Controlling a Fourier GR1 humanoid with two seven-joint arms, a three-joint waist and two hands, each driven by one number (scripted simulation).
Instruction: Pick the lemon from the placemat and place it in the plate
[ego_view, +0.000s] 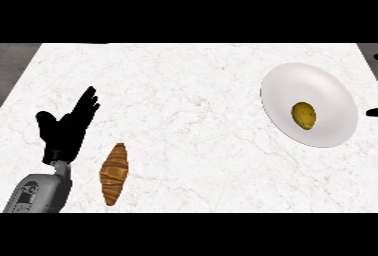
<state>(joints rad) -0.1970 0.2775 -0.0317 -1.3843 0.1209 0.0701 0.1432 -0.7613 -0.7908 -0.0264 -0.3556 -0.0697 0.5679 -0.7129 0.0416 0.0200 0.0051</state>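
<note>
Where the grey forearm comes up from the near-left corner, the left hand (66, 127) stands open, fingers straight and pointing far-right, thumb spread to the left, holding nothing, resting near the left edge of the counter (184, 100). Just right of the forearm, not touching it, the croissant (114, 173) lies lengthwise near-to-far, its near tip close to the view's lower edge. White marble top; its left edge slants away toward the far-left corner with grey beyond, and its far edge runs straight across. Wide bare stretch of marble between croissant and the plate (295, 75), and all along the far side. White round plate sits at the right, well apart from the left hand, right rim near the counter's right edge. Inside it the lemon (303, 115) lies a bit near of centre, apart from the rim. Of the right hand (372, 112) only a black sliver shows at the view's right edge, just beside the plate's right rim; open or closed, cannot tell.
</note>
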